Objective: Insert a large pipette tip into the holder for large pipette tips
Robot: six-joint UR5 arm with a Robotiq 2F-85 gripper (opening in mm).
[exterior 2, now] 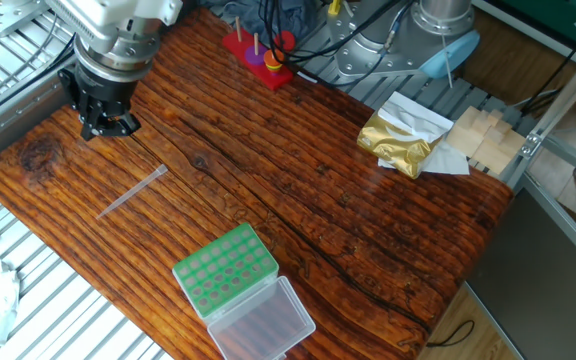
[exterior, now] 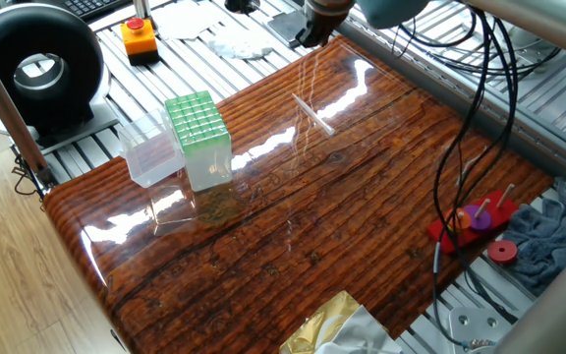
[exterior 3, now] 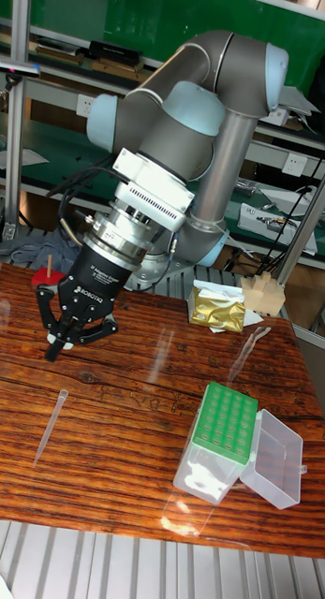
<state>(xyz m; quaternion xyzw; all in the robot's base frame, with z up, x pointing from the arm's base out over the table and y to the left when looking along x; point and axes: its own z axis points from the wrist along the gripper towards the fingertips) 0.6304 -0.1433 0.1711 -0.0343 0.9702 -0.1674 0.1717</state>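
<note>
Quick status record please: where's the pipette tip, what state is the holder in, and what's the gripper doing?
pipette tip: lying flat on the wooden table, not held
holder: upright, green grid top exposed, clear lid hinged open beside it
gripper: closed, empty, hanging over the table beyond the tip, apart from it
tip to holder: apart, with bare table between them
insertion: not yet begun

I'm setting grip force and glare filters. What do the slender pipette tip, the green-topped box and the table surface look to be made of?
The slender clear pipette tip looks like thin translucent plastic: the wood grain shows through it. The green-topped box seems to be clear hard plastic with an opaque green grid top; its hinged lid is see-through. The table looks like dark wood with a glossy coat, judging by the bright reflections.
</note>
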